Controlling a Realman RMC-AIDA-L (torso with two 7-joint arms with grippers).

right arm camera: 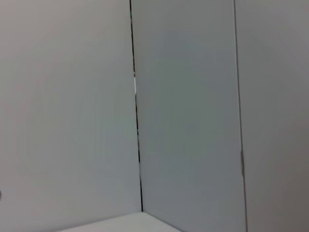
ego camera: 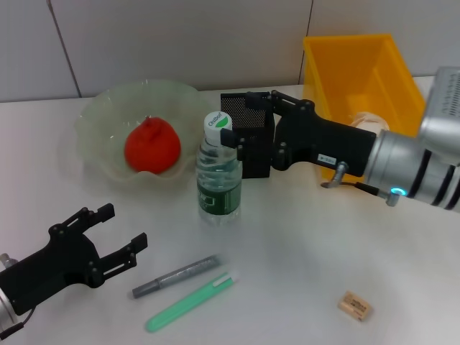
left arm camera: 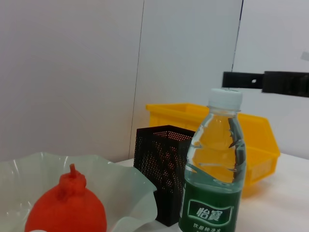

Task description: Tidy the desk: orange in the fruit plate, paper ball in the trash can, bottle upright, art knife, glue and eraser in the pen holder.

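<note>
White desk holds fruit plate [ego camera: 97,154] with orange [ego camera: 152,147] inside.

White "怡寶" on the green label of the bottle [left arm camera: 212,159] (cap lettering in the head view reads "C'estbon")

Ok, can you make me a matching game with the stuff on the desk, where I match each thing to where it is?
Things:
1. round orange fruit
2. clear plastic water bottle with a green label
3. crumpled pale paper ball
4. small tan eraser

Places:
A. inside the yellow plastic bin
B. lying alone on the white desk, near the front edge
C. in the wavy translucent green plate
D. standing upright in front of the black mesh pen holder

Pairs: 1-C, 2-D, 3-A, 4-B
</note>
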